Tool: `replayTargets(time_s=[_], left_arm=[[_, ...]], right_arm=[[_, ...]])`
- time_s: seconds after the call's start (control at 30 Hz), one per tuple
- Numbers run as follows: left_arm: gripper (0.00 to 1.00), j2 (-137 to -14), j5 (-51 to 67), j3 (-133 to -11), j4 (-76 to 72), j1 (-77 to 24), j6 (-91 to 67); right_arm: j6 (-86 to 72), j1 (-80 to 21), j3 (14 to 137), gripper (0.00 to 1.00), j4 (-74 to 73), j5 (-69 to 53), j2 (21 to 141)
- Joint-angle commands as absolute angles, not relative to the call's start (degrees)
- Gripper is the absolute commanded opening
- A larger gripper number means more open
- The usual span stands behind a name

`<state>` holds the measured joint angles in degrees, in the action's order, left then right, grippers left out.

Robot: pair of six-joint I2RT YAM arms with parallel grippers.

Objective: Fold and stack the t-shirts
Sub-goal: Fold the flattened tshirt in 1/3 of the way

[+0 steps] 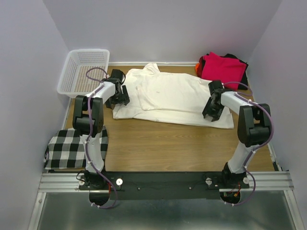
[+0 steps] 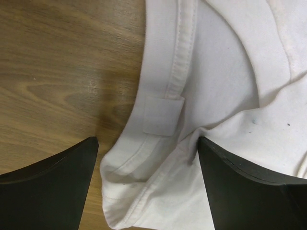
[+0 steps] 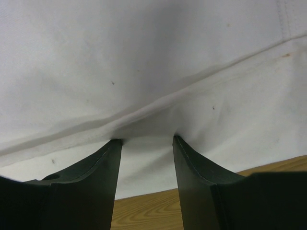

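Your cream t-shirt (image 1: 168, 96) lies lengthwise left to right on the tabletop (image 1: 158, 143), its left edge between the wide-released jaws of the left gripper (image 2: 147, 141), its right end under the right gripper (image 3: 146, 139), jaws half-parted, clamping nothing.

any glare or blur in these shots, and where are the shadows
Top view: soft even light, no glare, only faint shadows on the cream shirt. Left wrist view: the table grain and shirt hem are sharp; the dark left fingers show little detail. Right wrist view: a grey shadow lies along the shirt's fold above the right fingers.
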<state>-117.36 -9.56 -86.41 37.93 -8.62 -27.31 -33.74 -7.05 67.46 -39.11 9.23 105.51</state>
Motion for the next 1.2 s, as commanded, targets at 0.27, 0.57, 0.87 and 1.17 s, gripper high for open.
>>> replayTargets(time_s=[0.27, 0.57, 0.87, 1.17], left_arm=[[0.93, -117.70, -14.16, -90.62, 39.03, -5.01, -22.59], [0.93, -107.07, -7.57, -84.03, 37.62, -5.80, -21.27], [0.93, -104.41, -2.19, -79.89, 40.86, -13.43, -19.51], [0.93, -103.28, -16.34, -76.29, 44.91, -14.50, -24.17]], right_arm=[[-32.61, -0.97, 62.84, 0.53, -48.52, 21.97, 109.25], [-32.78, -0.97, 63.02, 0.52, -48.16, 21.97, 109.69], [-32.52, -1.05, 63.37, 0.51, -47.99, 21.62, 109.86], [-32.96, -0.97, 62.93, 0.51, -47.99, 21.62, 109.86]])
